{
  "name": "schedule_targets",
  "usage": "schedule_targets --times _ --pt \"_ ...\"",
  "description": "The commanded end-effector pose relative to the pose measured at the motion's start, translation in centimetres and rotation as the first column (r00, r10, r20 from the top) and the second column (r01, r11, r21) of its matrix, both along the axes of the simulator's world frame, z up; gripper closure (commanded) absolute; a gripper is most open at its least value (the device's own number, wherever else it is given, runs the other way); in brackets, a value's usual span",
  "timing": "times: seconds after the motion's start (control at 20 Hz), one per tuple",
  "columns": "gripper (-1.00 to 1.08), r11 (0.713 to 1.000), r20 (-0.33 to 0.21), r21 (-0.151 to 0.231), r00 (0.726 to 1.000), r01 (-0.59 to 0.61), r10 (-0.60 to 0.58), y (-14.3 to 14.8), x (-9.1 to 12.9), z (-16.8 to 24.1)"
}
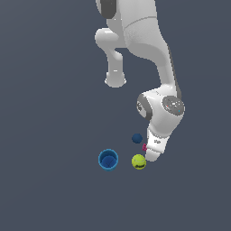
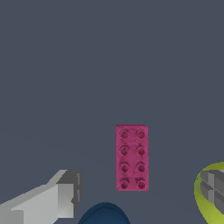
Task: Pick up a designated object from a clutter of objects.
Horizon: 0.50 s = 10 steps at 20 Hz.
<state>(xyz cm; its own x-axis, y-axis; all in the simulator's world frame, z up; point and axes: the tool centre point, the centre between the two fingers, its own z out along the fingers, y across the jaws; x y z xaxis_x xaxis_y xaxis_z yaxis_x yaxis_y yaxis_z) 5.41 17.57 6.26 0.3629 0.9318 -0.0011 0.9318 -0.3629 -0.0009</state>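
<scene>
Biggest thing in the pile is the blue cup [image 1: 108, 159], one of those, standing open-side up at the exterior view's left, a little apart from the rest. Next down is one yellow-green ball [image 1: 139, 162], right beside the gripper [image 1: 152, 157], then one smaller dark blue ball [image 1: 137, 138] a little further back. Smallest is the one pink brick [image 2: 131, 157], lying flat with its two rows of four studs facing up; in the exterior view it's just a sliver of pink [image 1: 145, 147] peeking out next to the arm, between the two balls. So four objects total, one each. The brick looks like a rigid plastic toy piece, probably very light, won't squash, but smooth sides could let it slip or skate away if only one finger hits it first. I'd pinch it across the narrow width, on the long side faces, around the middle. In the wrist view the fingers are spread wide, one on either side of the brick, holding nothing, and one finger [image 2: 213, 183] sits in front of the yellow-green ball, so that could get nudged.
</scene>
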Motion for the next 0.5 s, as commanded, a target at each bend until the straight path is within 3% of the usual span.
schedule_targets --times 0.0,0.45 --pt "-0.92 1.000 0.000 0.000 1.000 0.000 0.000 0.0 0.0 -0.1" --pt "-0.92 1.000 0.001 0.000 1.000 -0.005 0.005 0.0 -0.1 -3.7"
